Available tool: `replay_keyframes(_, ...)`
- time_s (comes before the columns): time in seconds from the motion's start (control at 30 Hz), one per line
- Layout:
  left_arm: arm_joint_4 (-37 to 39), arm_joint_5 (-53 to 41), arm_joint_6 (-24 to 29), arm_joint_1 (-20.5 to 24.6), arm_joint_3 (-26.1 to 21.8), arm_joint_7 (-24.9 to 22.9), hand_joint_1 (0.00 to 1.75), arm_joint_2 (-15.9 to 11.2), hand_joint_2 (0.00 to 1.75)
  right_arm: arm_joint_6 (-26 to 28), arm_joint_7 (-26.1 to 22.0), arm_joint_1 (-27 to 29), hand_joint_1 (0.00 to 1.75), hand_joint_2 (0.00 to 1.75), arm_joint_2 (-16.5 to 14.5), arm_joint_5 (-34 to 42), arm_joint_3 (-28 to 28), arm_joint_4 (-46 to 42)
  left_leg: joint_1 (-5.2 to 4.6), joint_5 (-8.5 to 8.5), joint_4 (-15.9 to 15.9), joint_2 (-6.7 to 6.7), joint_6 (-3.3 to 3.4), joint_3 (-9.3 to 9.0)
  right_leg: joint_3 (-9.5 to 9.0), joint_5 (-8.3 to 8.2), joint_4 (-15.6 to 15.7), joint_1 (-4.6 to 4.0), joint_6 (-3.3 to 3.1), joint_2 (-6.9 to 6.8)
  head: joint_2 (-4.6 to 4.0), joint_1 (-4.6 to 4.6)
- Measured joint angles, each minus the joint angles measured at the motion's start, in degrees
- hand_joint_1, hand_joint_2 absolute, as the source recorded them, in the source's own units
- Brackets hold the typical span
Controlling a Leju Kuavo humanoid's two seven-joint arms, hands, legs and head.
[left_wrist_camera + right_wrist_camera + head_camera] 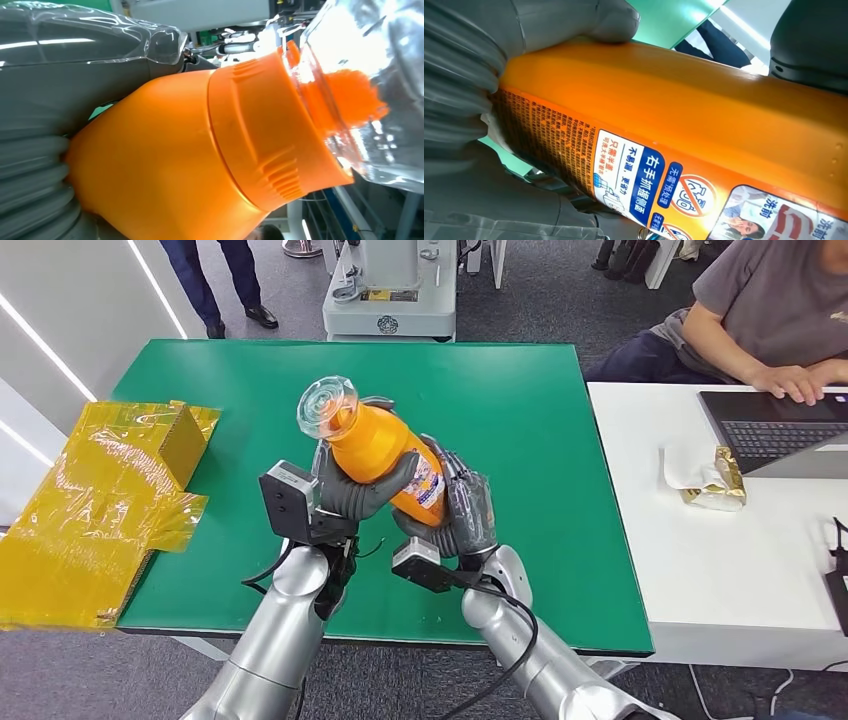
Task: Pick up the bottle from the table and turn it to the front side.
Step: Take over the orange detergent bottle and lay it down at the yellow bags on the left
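orange bottle (375,445) with clear cap, labelled, tilted in the air above the green table (520,420).

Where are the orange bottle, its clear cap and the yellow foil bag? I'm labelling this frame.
orange bottle (372,448), head view, on its upper body.
clear cap (326,403), head view, on the cap's round top.
yellow foil bag (95,510), head view, on its flat middle.

Bottle (385,455) glossy orange plastic, clear cap (326,406); printed label (659,187); table (520,440) matt green; crinkly yellow film (100,500)
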State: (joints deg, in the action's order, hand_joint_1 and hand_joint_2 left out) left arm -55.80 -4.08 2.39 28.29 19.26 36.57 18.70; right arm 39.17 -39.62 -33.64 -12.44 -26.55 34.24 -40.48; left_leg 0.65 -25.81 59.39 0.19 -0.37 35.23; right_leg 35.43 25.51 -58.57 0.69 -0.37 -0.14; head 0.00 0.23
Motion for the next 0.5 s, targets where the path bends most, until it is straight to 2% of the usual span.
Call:
replay_keyframes(0.23,0.1,-0.2,0.3,0.3,-0.5,0.2,1.75,0.4,1.75,0.0,-0.1,1.4,0.0,1.75,0.1,1.5,0.2,-1.7,0.0,0.0,0.0,0.0,0.0,0.0,0.0,0.0,0.0,0.0,0.0,0.0,0.0,-0.01)
replay_keyframes(0.5,0.1,-0.8,1.4,0.4,-1.6,0.3,1.75,0.4,1.75,0.0,-0.2,7.2,0.0,1.75,0.4,1.6,-0.5,-14.5,0.0,0.0,0.0,-0.01,0.0,0.0,0.0,0.01,0.0,0.0,0.0,-0.01,0.0,0.0)
